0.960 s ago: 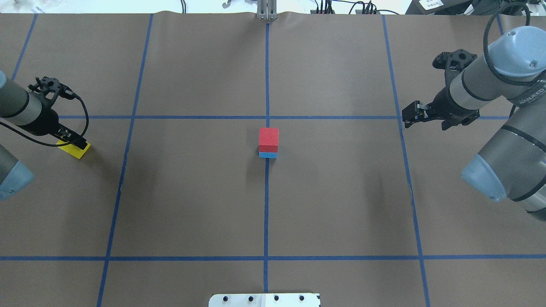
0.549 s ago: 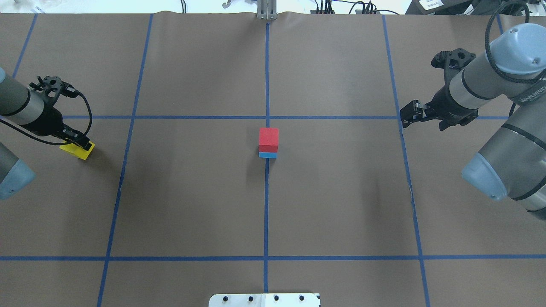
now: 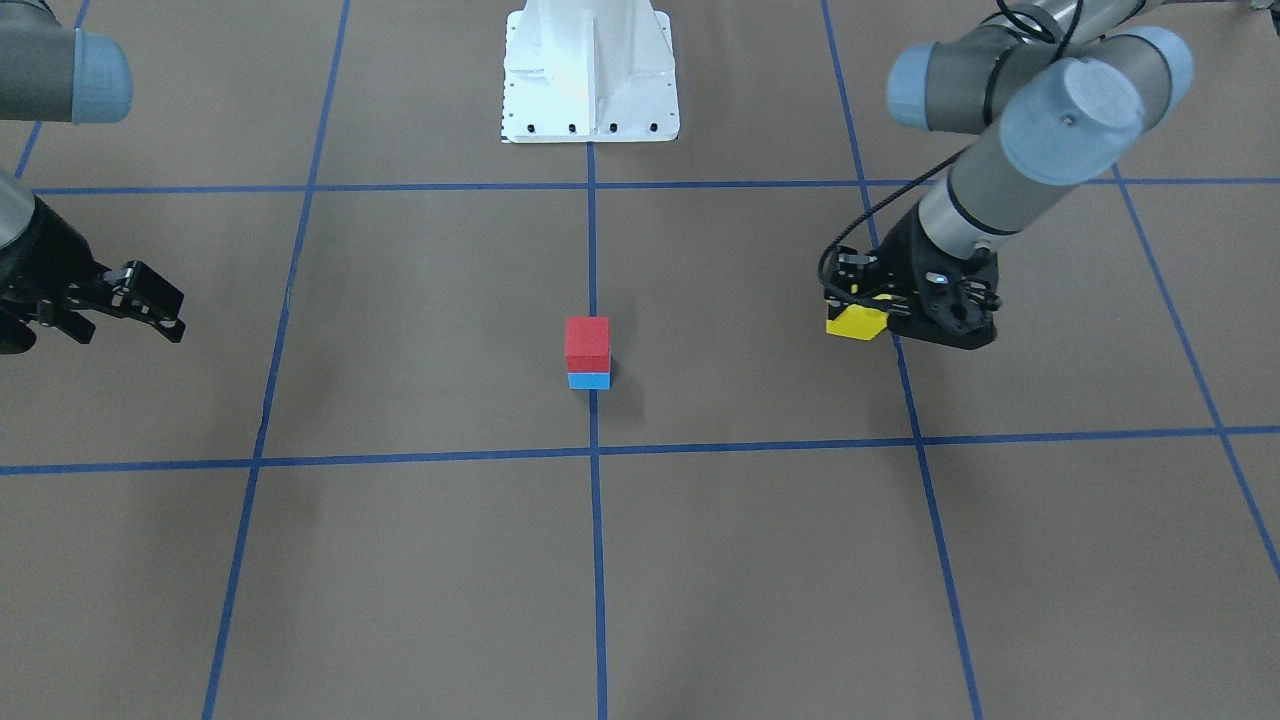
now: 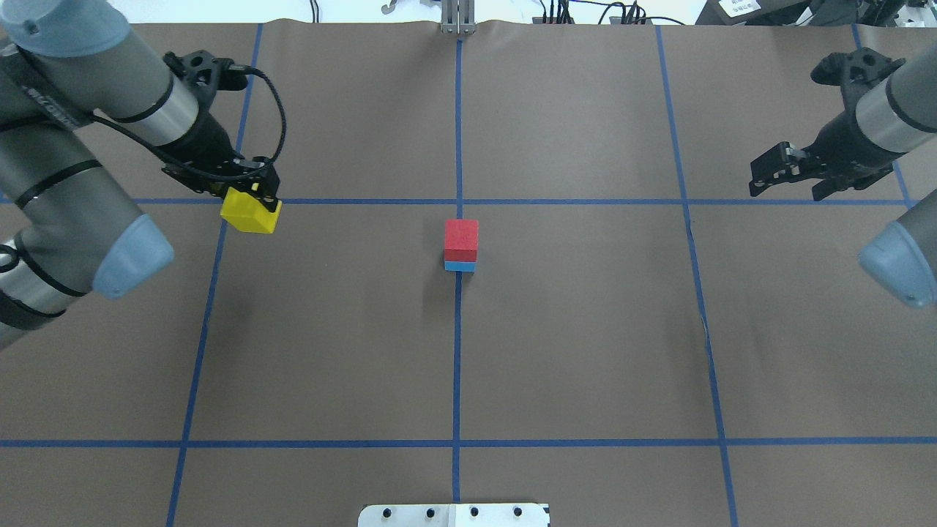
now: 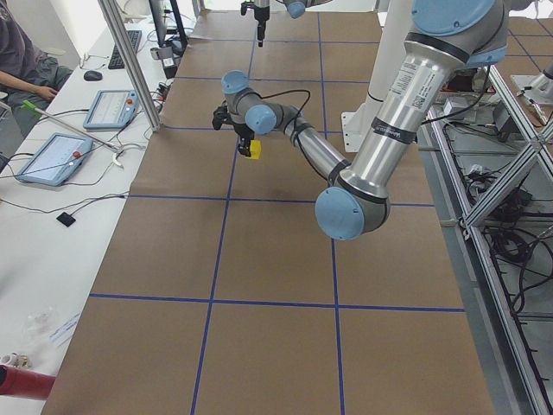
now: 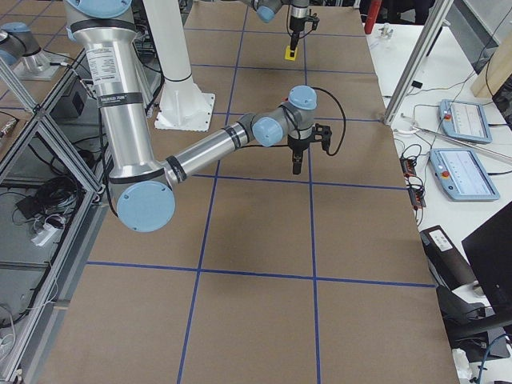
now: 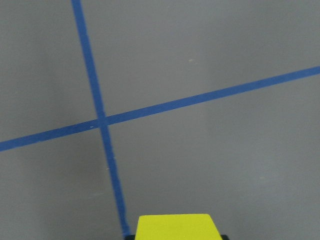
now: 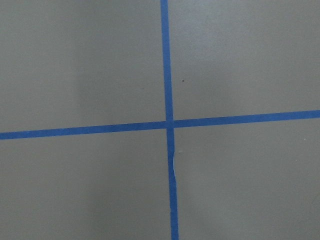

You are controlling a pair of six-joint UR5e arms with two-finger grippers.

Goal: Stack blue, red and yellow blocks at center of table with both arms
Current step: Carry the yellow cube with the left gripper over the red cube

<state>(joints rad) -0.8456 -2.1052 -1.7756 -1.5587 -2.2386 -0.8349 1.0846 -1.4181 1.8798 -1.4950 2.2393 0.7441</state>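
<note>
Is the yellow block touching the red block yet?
Apart. The overhead view shows the yellow block held in the left gripper, well off to the side of the red block, with bare table between them.

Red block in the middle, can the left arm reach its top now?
Probably yes: nothing stands between the left gripper, holding the yellow block, and the red block, whose top is bare.
</note>
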